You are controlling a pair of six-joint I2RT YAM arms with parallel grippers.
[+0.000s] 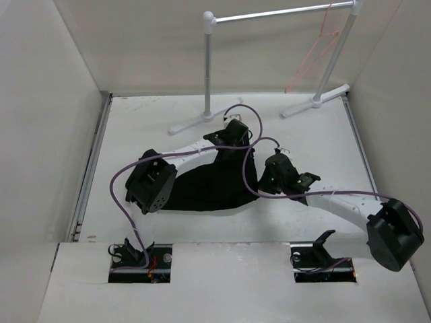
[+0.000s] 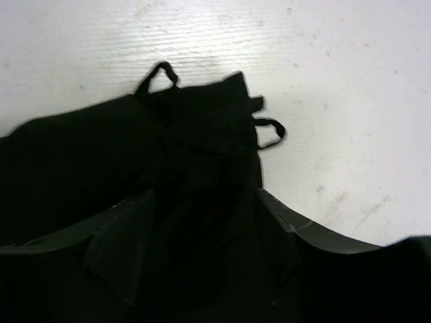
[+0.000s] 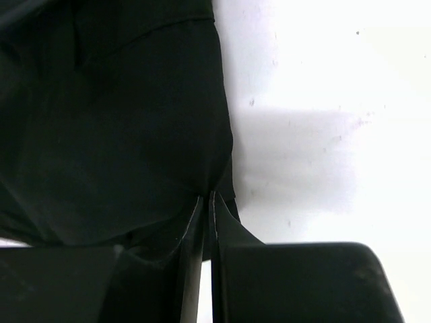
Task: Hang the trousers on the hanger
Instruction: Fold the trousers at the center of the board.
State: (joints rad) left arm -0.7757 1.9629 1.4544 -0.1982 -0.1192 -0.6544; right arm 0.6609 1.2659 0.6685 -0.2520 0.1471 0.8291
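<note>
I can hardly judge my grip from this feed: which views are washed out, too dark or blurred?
Right wrist view: table blown out white, with a soft grey shadow; trousers nearly featureless black, yet the right gripper shows pinched on their edge. Left wrist view: dark fingers merge with the trousers, left edge slightly smeared. Top view: even light, hanger faint against the wall.

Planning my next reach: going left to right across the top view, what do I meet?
First the left arm's elbow → trousers → hanger on the rack → right arm's elbow.
</note>
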